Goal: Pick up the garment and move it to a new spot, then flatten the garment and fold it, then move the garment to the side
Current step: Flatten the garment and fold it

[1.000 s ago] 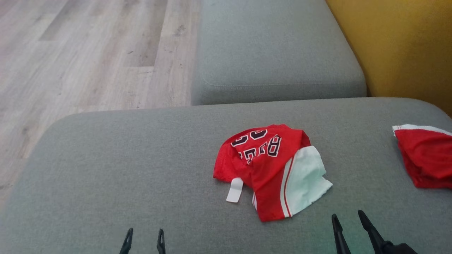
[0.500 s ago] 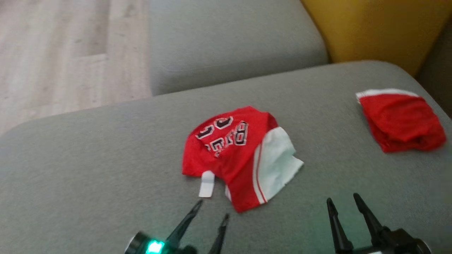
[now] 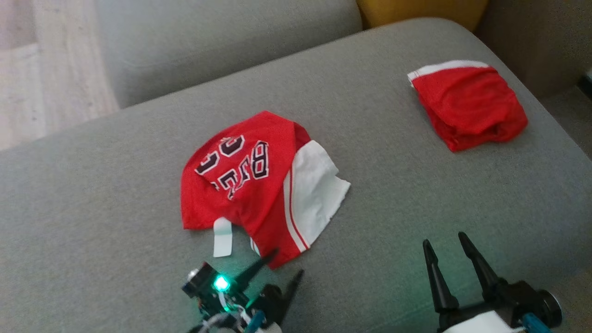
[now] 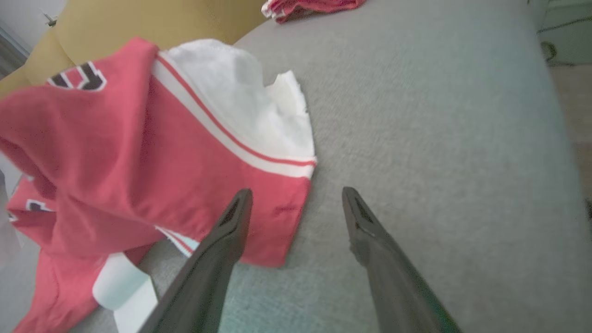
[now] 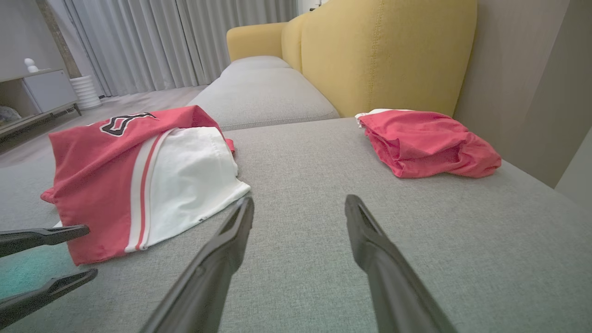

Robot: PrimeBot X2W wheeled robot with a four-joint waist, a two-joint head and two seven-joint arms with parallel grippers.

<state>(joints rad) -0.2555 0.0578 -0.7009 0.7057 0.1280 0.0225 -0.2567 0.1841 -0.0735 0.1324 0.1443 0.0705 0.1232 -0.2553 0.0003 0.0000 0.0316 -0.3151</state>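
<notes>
The garment (image 3: 249, 185), a crumpled red and white piece with black lettering and a white tag, lies in the middle of the grey sofa cushion (image 3: 416, 194). My left gripper (image 3: 287, 262) is open at the garment's near red corner, one finger over the cloth edge in the left wrist view (image 4: 297, 192), and nothing is held. My right gripper (image 3: 443, 239) is open over bare cushion, to the right of the garment's white part (image 5: 185, 180). From the right wrist view the left gripper (image 5: 90, 251) shows at the left edge beside the garment (image 5: 92, 171).
A second red garment (image 3: 467, 104) with a white band lies bunched at the far right of the cushion, near the sofa's yellow backrest (image 5: 384, 51). Another grey cushion (image 3: 208, 41) lies beyond, with wooden floor (image 3: 27, 78) to the left.
The head camera has swung right and down, shifting the whole picture. My left gripper has come forward to the garment's near corner; the right gripper has edged forward. Both stay open.
</notes>
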